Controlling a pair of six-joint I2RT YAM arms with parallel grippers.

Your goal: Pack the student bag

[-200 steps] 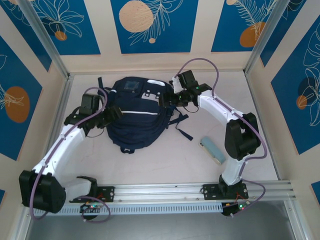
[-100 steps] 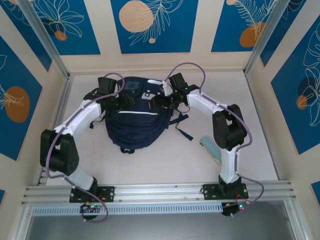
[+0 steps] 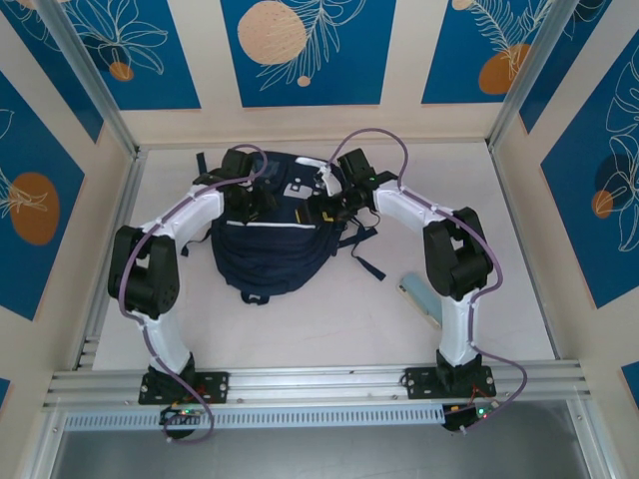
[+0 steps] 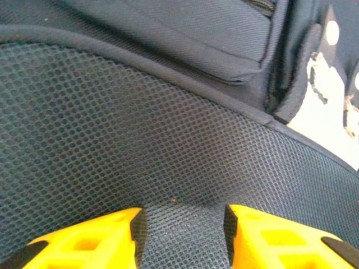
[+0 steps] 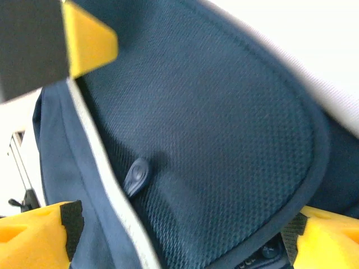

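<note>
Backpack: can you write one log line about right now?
student bag: lying on table | left gripper: open, at bag's mesh | right gripper: open, astride bag

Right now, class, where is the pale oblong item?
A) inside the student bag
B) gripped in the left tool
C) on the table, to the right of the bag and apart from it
C: the pale oblong item lies flat on the table, clear of the student bag and on its right side.
</note>
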